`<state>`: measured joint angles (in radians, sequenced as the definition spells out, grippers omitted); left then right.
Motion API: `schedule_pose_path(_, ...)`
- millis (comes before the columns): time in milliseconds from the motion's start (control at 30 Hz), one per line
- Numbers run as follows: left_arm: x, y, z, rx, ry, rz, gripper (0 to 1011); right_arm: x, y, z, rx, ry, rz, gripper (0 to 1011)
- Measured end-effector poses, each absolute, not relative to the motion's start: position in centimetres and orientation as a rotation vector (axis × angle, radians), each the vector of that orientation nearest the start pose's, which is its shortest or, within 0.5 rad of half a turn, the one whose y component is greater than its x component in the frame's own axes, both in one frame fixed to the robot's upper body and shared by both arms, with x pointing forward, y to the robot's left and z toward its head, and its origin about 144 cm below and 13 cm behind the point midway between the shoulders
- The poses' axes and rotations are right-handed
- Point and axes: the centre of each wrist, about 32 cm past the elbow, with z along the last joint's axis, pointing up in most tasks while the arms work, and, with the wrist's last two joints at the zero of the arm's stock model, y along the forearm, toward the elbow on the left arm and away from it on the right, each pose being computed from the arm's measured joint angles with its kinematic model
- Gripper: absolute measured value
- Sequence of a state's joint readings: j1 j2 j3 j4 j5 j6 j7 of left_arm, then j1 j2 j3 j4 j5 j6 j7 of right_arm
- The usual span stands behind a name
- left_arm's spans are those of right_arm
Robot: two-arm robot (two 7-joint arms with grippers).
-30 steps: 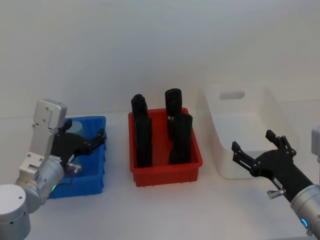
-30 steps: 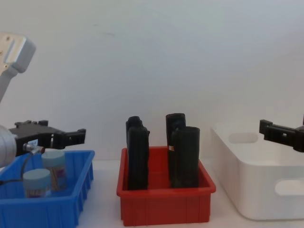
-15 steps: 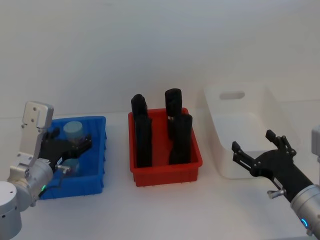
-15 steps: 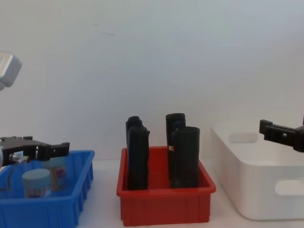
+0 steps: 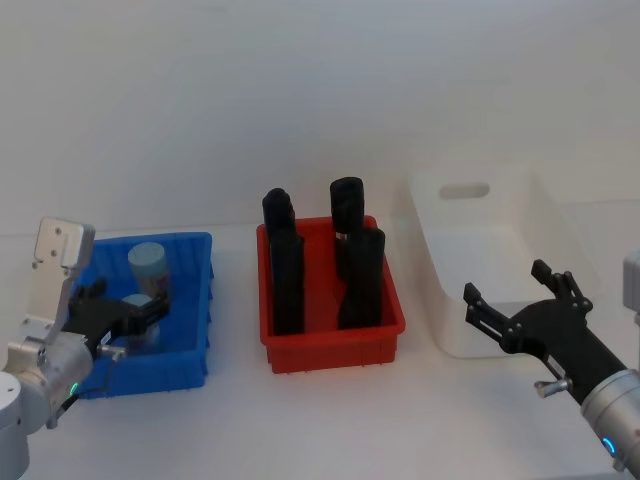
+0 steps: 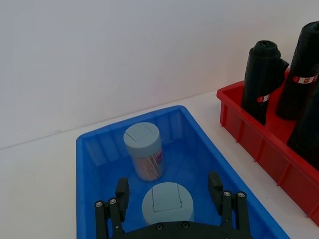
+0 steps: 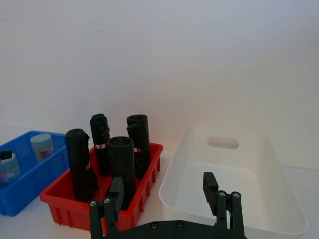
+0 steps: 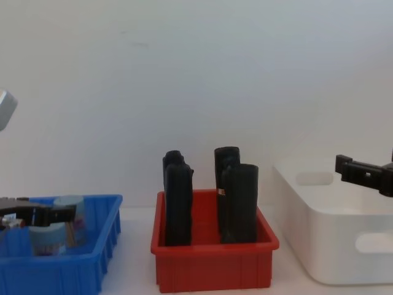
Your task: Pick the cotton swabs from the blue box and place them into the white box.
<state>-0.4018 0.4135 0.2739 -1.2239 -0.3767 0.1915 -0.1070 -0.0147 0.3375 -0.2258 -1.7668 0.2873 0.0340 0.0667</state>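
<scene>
L gripper (image 5: pixel 128 318) at lower left of head view, down inside blue box (image 5: pixel 196 243). Fingers apart, one on each side of near swab tub (image 5: pixel 137 306). L wrist view, bottom centre: fingers (image 6: pixel 122 190) flank grey lid of near swab tub (image 6: pixel 167 200) w/ a gap on both sides, so open around it, not clamped. Far swab tub (image 5: pixel 148 264) upright just behind, toward box's back wall, close to the near one; touching or apart, can't tell. Chest view: same gripper (image 8: pixel 43 215) at lower left edge, about level w/ tub tops, lower parts of both tubs hidden behind ribbed front of blue box (image 8: pixel 67 270).

Red bin (image 5: pixel 330 352) at frame centre of head view, just beside blue box, narrow strip of table (image 5: pixel 330 420) between. Four black cylinders (image 5: pixel 346 205) upright inside, tops well above rim.

White box (image 5: pixel 480 190) at centre right, next to red bin, apart from it. Looks bare inside in R wrist view, right half of frame (image 7: pixel 234 164).

R gripper (image 5: pixel 505 283) at lower right of head view, fingers spread wide, holding nothing. Overlaps near end of white box there; over the box or short of it, can't tell. Chest view: at right edge (image 8: pixel 362 173), higher than box rim.
</scene>
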Motion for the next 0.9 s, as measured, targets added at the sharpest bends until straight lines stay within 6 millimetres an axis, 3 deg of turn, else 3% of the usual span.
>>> schedule_pose_path(700, 57.0, 32.6, 116.5, 0.265, 0.149, 1.347, 1000, 44.3, -23.7, 118.9, 0.026, -0.075, -1.23, 1002)
schedule_pose_path(900, 57.3, 32.7, 116.3, 0.264, 0.154, 1.333, 881, 44.3, -23.7, 118.9, 0.026, -0.075, -1.229, 1002)
